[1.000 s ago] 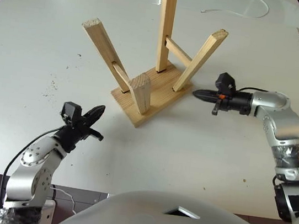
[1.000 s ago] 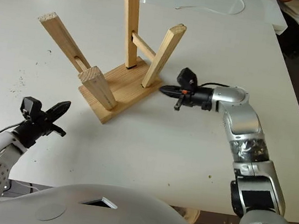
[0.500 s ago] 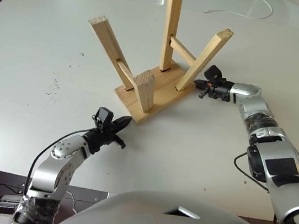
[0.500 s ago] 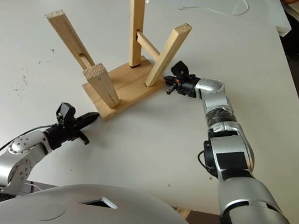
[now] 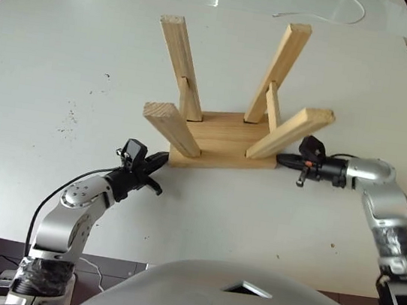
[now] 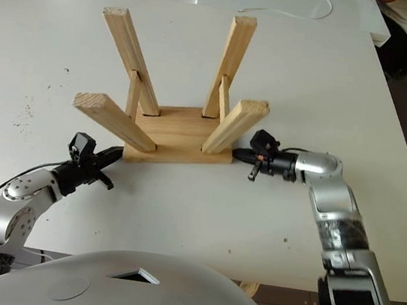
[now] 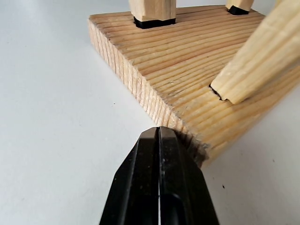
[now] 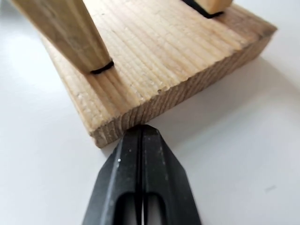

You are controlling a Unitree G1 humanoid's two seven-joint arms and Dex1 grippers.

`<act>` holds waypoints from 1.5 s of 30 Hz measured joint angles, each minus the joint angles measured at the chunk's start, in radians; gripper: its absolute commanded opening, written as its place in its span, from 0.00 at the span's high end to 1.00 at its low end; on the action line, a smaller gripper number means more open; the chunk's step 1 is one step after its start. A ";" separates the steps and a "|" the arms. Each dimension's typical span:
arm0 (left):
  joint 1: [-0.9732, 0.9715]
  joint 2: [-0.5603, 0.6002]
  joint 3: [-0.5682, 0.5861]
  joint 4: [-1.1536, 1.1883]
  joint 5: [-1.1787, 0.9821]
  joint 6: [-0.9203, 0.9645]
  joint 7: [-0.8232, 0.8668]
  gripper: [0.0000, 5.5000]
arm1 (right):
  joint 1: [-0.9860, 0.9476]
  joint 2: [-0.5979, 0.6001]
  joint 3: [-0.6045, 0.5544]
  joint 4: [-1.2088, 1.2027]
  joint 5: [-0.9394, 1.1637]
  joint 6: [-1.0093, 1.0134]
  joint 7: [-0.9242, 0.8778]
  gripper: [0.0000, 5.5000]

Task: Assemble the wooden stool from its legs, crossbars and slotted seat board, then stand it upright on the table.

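My left fingers are clenched, black tapered tips pressed together and nosing right up against the near left corner of the seat board. Right fingers are the same, pinched together on nothing, tips at the board's near right corner. The stool sits upside down on the white bench with its board lying flat. It's pale wood with striped grain, rough at the end-grain corners. Four square-cut legs splay upward out of dark-rimmed slots, and thin crossbars join them low down.
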 measured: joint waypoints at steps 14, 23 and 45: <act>0.018 0.039 0.159 -0.038 -0.053 0.018 -0.012 0.99 | 0.136 -0.097 -0.098 -0.145 0.030 0.082 -0.079 1.00; 0.012 0.100 0.052 0.024 -0.009 -0.003 -0.137 0.99 | 0.144 -0.091 -0.038 -0.181 0.015 0.068 -0.082 1.00; -0.031 0.141 0.032 0.077 0.020 -0.047 -0.196 0.99 | 0.128 -0.141 0.017 -0.197 0.025 0.045 -0.027 1.00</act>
